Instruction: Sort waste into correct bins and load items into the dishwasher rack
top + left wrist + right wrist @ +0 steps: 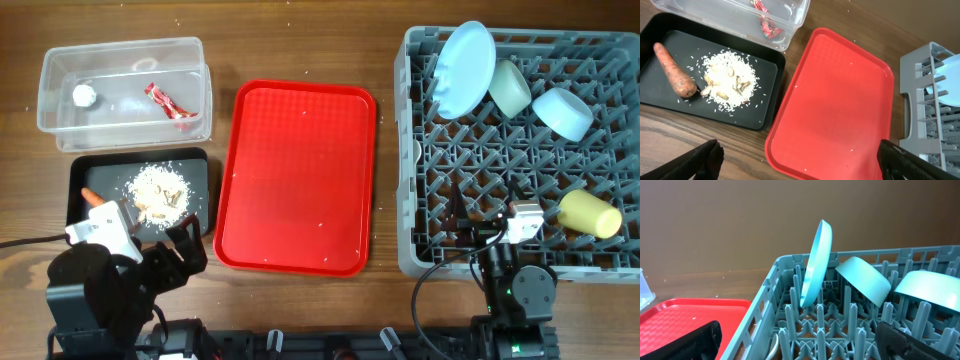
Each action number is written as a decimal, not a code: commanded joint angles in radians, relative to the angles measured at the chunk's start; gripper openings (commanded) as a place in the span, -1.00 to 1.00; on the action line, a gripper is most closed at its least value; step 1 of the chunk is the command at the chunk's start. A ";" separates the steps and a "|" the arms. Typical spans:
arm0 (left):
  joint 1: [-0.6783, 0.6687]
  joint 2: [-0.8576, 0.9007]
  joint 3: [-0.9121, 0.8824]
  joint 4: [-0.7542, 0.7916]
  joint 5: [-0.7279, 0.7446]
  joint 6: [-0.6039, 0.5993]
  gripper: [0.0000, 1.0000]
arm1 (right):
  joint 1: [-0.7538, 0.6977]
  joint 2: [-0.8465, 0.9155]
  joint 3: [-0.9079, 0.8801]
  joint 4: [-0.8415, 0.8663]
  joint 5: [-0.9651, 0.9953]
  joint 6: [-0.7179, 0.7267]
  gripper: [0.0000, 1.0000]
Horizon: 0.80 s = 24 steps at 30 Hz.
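Observation:
The grey dishwasher rack (412,150) at the right holds an upright blue plate (466,68), a green bowl (510,86), a light blue bowl (563,112) and a yellow cup (590,213). The black tray (78,182) holds rice and peanuts (158,190) and a carrot (675,76). The clear bin (60,130) holds a red wrapper (168,103) and a white paper ball (84,95). My left gripper (185,245) is open and empty above the black tray's front right corner. My right gripper (462,222) is open and empty above the rack's front left part.
The red tray (835,100) bears only a few rice grains. In the right wrist view the plate (816,265) and two bowls (865,280) stand behind rack pegs; a white curved piece (774,347) lies by the rack's left wall.

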 commanded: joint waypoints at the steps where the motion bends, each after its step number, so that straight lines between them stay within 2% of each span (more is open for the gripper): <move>1: 0.003 -0.007 -0.005 0.002 0.008 -0.010 1.00 | 0.003 -0.010 -0.001 0.004 -0.019 -0.018 0.99; 8: -0.021 -0.047 -0.056 -0.008 -0.070 -0.009 1.00 | 0.003 -0.010 -0.001 0.004 -0.019 -0.018 0.99; 14: -0.072 -0.237 -0.332 0.196 -0.097 -0.010 1.00 | 0.003 -0.010 -0.001 0.004 -0.019 -0.018 0.99; 20: -0.082 -0.465 -0.690 0.614 -0.093 -0.010 1.00 | 0.003 -0.010 -0.001 0.004 -0.019 -0.018 1.00; 22: -0.082 -0.507 -0.789 0.793 -0.098 -0.008 1.00 | 0.003 -0.010 -0.001 0.004 -0.019 -0.018 1.00; 24: -0.082 -0.507 -0.879 1.022 -0.104 0.042 1.00 | 0.003 -0.010 -0.001 0.004 -0.019 -0.018 1.00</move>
